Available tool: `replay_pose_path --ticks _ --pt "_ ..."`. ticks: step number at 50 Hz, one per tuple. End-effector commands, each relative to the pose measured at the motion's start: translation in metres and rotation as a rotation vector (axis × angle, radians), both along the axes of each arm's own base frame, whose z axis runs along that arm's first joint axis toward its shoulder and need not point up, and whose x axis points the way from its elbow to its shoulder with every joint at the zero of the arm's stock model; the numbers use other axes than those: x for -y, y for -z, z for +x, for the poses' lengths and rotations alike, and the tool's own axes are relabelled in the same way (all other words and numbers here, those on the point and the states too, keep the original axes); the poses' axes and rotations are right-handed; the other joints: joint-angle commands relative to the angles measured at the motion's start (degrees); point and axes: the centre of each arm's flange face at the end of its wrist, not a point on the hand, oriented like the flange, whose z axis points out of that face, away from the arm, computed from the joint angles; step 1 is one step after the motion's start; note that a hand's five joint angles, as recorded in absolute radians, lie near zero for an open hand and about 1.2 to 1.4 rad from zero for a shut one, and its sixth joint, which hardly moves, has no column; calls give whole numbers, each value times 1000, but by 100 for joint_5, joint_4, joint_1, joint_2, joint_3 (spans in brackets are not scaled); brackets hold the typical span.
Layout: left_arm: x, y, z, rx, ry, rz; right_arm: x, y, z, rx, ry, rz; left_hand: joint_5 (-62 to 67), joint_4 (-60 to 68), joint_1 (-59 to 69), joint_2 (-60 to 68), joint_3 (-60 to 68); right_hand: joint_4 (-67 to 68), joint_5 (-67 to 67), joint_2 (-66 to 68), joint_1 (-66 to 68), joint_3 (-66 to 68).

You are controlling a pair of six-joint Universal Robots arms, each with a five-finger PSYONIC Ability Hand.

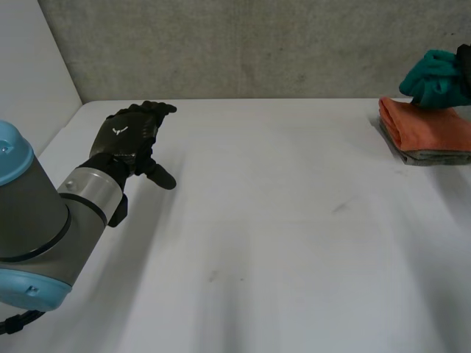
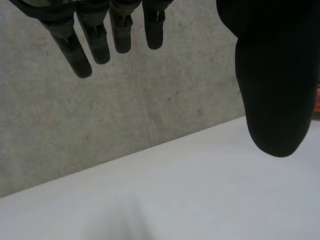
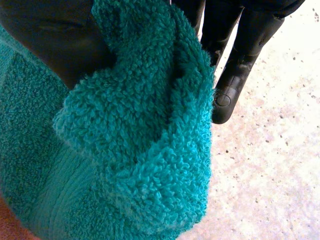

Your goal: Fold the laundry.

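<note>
While the left hand point(image 1: 129, 140), white-marked, hovers with fingers point(image 2: 72, 50) straight, the right hand point(image 3: 50, 40) pinches a teal towel point(image 3: 140, 125).

A white worktop point(image 1: 280, 243) runs back to a grey, speckled concrete wall point(image 1: 257, 44). A plain pale panel point(image 1: 29, 73) closes off its left side

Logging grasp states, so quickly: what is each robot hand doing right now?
The left robot hand is open, holding nothing.
The right robot hand is closed on the teal towel, pinching it.
</note>
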Motion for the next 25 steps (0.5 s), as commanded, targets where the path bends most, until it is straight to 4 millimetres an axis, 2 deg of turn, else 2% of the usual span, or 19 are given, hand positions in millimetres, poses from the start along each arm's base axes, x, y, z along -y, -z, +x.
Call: replay_pose_path --ticks 1,5,8,10,16,17,21,25 --pt "0 0 0 0 -1 -1 -11 -27 0 19 33 34 33 -117 -117 -133 -145 1175 1427 1286 2774 1197" --pt "0 0 0 0 -1 1 -31 -55 24 25 -1 71 33 -117 -117 -133 -145 1175 1427 1286 2774 1197" --pt "0 0 0 0 -1 -1 -45 -65 43 23 -38 105 33 -117 -117 -133 -145 1175 1427 1286 2774 1197" --pt "0 0 0 0 -1 -1 -62 -72 64 17 -80 152 29 -122 -122 -138 -149 1175 1427 1286 2774 1197" --pt "0 0 1 0 -3 1 -103 -71 108 2 -177 305 33 -117 -117 -133 -145 1175 1427 1286 2774 1197" --pt "0 0 1 0 -4 1 -114 -69 120 -4 -204 346 33 -117 -117 -133 -145 1175 1427 1286 2774 1197" --pt "1 0 1 0 -6 1 -138 -61 146 -41 -258 436 33 -117 -117 -133 -145 1175 1427 1286 2774 1197" --pt "0 0 0 0 -3 1 -151 -53 157 -84 -277 505 33 -117 -117 -133 -145 1175 1427 1286 2774 1197"
